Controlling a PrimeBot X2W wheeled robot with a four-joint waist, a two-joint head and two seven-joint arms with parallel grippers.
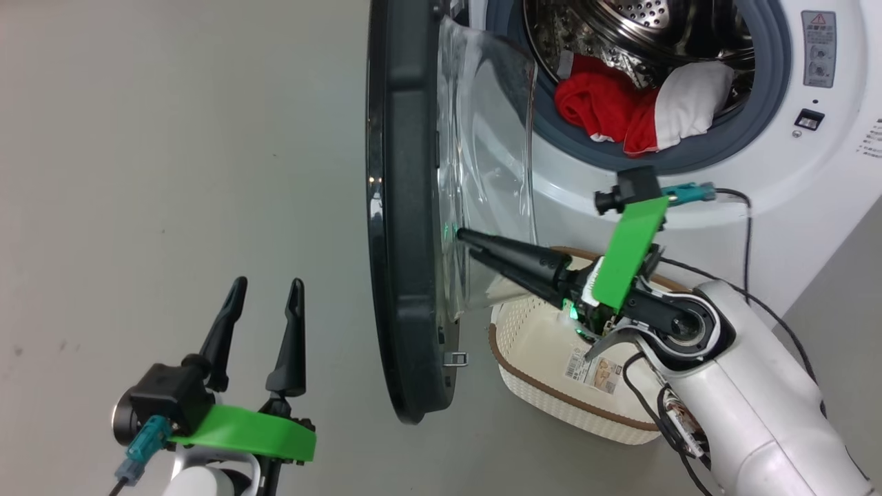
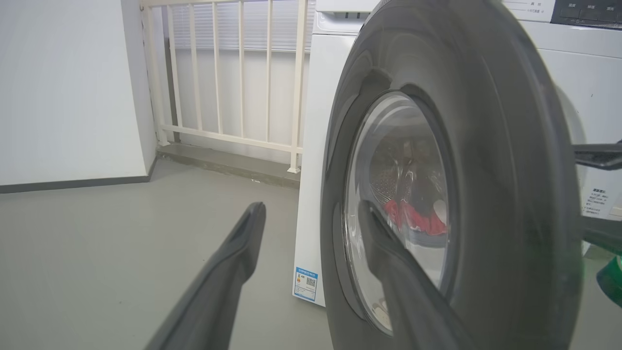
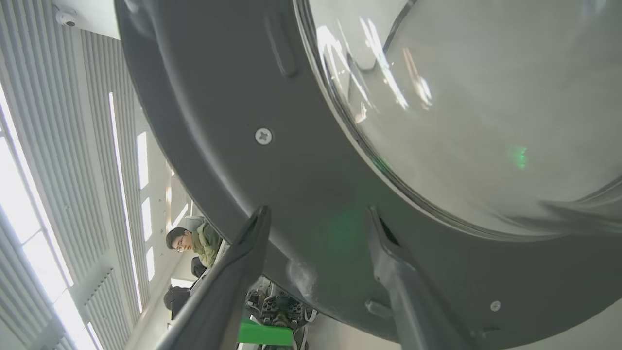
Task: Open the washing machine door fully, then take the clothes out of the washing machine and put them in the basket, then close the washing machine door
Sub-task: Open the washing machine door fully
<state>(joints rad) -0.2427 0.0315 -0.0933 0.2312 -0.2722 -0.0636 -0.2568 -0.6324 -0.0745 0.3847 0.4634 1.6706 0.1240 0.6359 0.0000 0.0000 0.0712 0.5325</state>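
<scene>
The washing machine door (image 1: 403,207) stands swung out from the washing machine (image 1: 792,200). From the head it is edge-on, running from 12 o'clock down to 6 o'clock through the middle of the view, with its glass bowl (image 1: 486,165) bulging toward the drum. The drum mouth is open at 1 o'clock. The clothes (image 1: 620,110) lie in it as a red heap with a white piece on its 3 o'clock side, spilling onto the grey rubber ring (image 1: 768,103).

The right gripper (image 1: 468,246) reaches in from 4 o'clock, with its tips at the door's inner face by the lower edge of the glass. From the head its two fingers look nearly stacked. Its own wrist camera shows them spread wide with nothing between them, both tips up against the dark inner rim. I cannot tell whether they press on it.

The basket (image 1: 551,406) sits on the floor (image 1: 172,172) at 5 o'clock, in front of the machine and near the door's bottom edge. It is partly under the right arm, and its paper label (image 1: 592,372) is showing.

The left gripper (image 1: 269,284) hovers over the floor at 7 o'clock, on the door's outer side and apart from it, with its fingers wide and holding nothing. Its wrist camera looks at the glossy outer face, with red cloth showing through the window. A white railing (image 2: 233,73) is at 11 o'clock and a blue sticker (image 2: 305,283) sits low on the machine's side. In the right wrist view, a person (image 3: 194,240) sits at 8 o'clock, beyond the door's rim.
</scene>
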